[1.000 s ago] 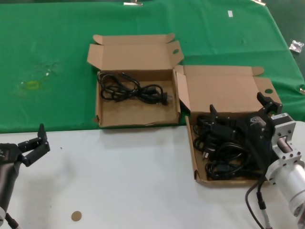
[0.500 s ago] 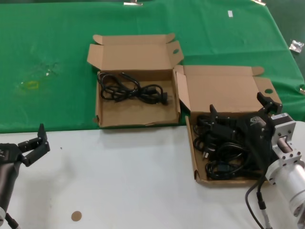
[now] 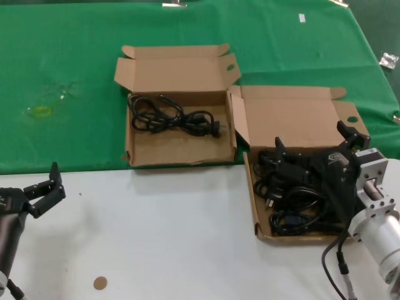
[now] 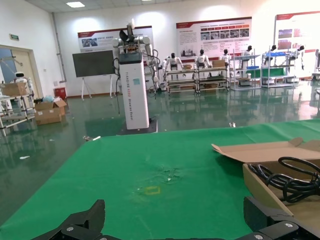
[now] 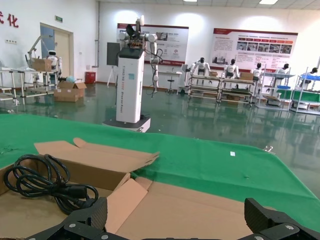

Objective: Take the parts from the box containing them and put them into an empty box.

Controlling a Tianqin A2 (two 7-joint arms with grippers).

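Parts (image 3: 294, 194) lay heaped directly beneath the open right hand (image 3: 314, 145) in the nearer box (image 3: 252, 200); the open left hand (image 3: 42, 190) idled far across the surface (image 3: 162, 237).

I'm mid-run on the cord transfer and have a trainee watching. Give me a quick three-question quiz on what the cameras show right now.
1. True or false: the far brown cardboard carton with two notched lid tabs already holds one black looped power cord.
2. Which gripper is over the near brown cardboard carton piled with black power cords: A left gripper, B right gripper?
3. Fill in: the cloth under the far carton is ____.

Key: 1 true; 2 B; 3 green.
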